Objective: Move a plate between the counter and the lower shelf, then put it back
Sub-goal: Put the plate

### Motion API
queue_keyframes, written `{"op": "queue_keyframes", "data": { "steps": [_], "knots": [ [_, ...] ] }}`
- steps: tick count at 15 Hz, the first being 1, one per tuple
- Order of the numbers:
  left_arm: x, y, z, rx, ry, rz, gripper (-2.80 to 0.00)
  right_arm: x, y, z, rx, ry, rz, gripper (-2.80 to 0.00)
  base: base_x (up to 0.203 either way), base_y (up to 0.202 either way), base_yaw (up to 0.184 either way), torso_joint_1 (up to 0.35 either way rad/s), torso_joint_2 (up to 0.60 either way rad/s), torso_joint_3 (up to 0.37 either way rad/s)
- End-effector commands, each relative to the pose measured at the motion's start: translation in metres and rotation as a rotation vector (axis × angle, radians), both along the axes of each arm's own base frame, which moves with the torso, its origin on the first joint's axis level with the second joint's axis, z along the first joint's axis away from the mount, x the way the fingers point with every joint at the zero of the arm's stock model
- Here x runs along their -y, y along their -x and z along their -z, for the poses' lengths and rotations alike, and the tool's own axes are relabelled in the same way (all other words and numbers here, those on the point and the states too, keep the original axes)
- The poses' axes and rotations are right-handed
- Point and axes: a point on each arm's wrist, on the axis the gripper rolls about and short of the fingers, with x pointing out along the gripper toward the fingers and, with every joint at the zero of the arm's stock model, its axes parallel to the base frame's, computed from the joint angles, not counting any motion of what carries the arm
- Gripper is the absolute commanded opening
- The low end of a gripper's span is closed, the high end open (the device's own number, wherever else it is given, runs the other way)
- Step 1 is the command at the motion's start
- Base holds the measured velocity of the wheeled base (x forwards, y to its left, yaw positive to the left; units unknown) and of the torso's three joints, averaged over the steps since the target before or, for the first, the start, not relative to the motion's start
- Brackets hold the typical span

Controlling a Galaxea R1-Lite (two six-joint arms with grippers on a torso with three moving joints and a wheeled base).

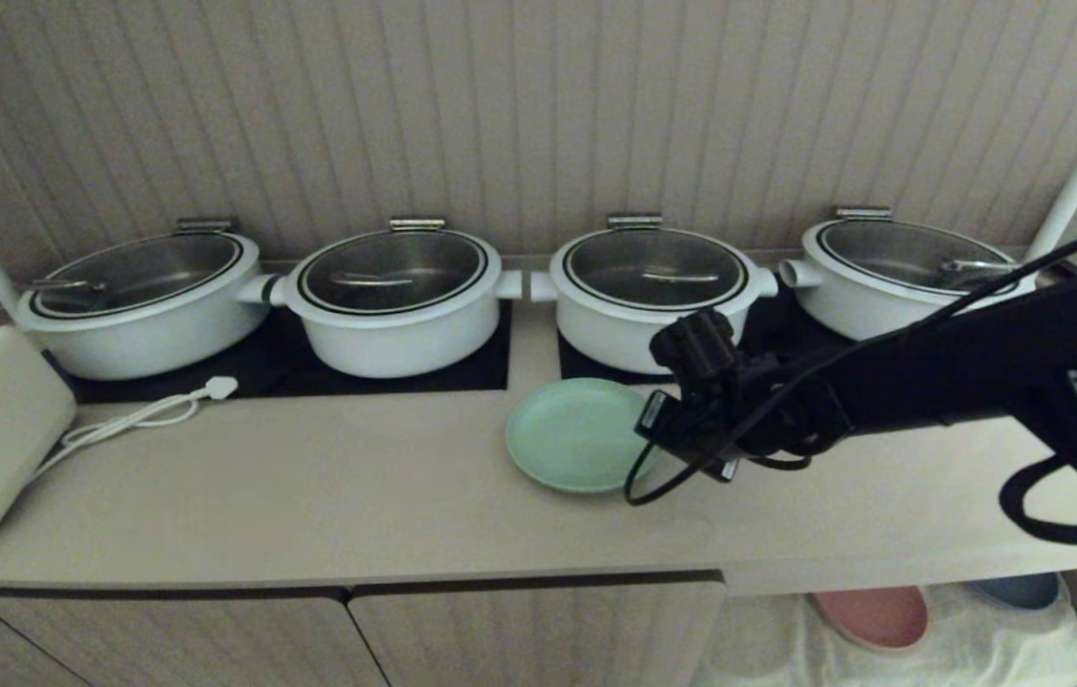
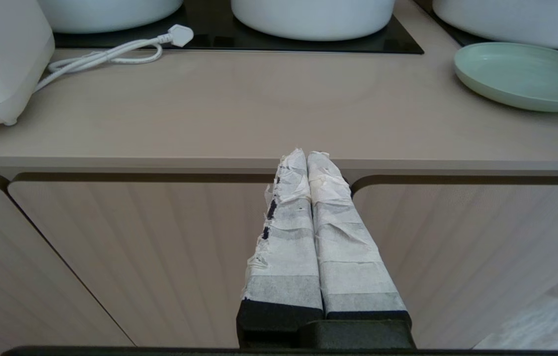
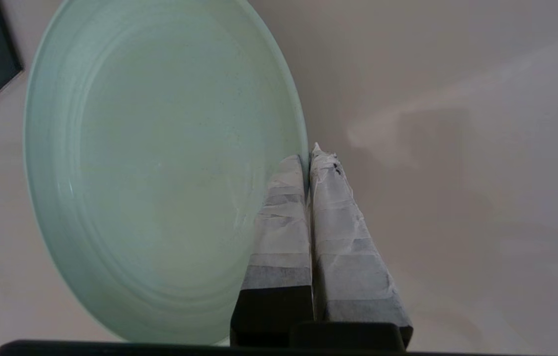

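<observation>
right end effector (image 3: pixel 308 158) — fingers pinched together | left end effector (image 2: pixel 306 155) — closed, parked

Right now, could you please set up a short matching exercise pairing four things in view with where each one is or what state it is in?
Things:
1. plate
2. right gripper
3. left gripper
4. pink plate

Places or states:
A. shut, in front of the cupboard doors below the counter's edge
B. on the cloth of the lower shelf
C. lying on the counter before the pots
D. shut on the plate's rim

Pairs: 1-C, 2-D, 3-A, 4-B
</observation>
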Motion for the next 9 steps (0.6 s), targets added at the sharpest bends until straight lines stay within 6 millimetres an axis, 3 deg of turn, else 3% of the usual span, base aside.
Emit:
{"op": "queue_keyframes", "data": {
  "steps": [1,8,9],
  "knots": [
    [0.0000,0.0000,0.0000,0.001,0.001,0.000,-2.80,-0.0011,-0.0013,0.0029,-0.006,0.001,0.004,-2.80,0.000,0.000,0.000,0.000,0.00,0.000],
    [0.0000,0.0000,0.0000,0.001,0.001,0.000,-2.80,-0.0009,-0.0010,0.0018,-0.005,-0.004,0.003,-2.75,0.000,0.000,0.000,0.000,0.00,0.000],
    [0.0000,0.0000,0.0000,0.001,0.001,0.000,-2.80,-0.0014,-0.0005,0.0021,-0.006,-0.003,0.001,0.00,0.000,0.000,0.000,0.000,0.00,0.000]
  ]
}}
